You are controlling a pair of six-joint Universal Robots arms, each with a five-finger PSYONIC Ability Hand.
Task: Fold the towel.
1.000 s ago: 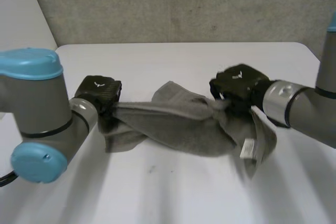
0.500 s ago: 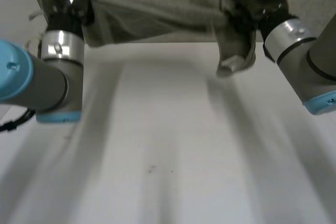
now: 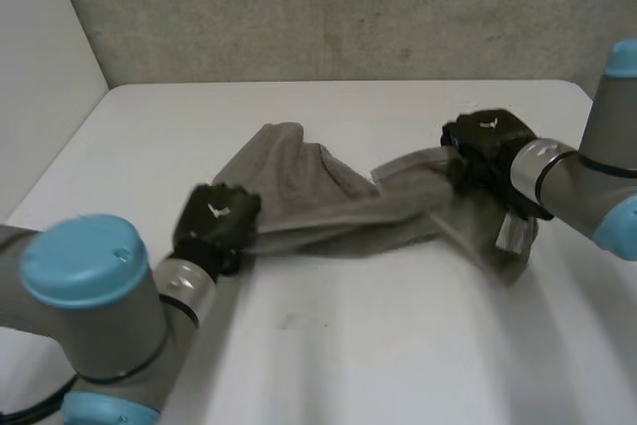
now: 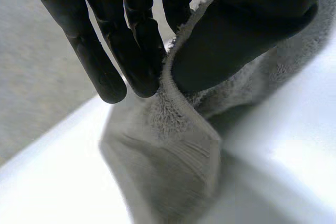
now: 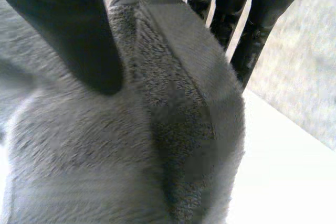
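A grey towel [image 3: 328, 201] lies bunched across the white table [image 3: 398, 345], stretched between my two hands. My left hand [image 3: 214, 226] holds its near left end. In the left wrist view the fingers [image 4: 136, 40] and thumb pinch an edge of the towel [image 4: 173, 156], which drops from there to the table. My right hand [image 3: 488, 141] is at the towel's right end, which stays lifted at the hand and hangs below it. In the right wrist view the thumb [image 5: 79, 30] lies on a thick fold of towel [image 5: 105, 156], with the fingers on its far side.
A grey wall [image 3: 348, 7] runs behind the table's far edge. A pale side wall [image 3: 40, 126] stands at the left. A white label [image 3: 513, 234] hangs from the towel below my right hand. Bare table lies in front of the towel.
Both hands swung the towel high above the table and brought it back down. The towel now lies wider, and my left hand is nearer the front.
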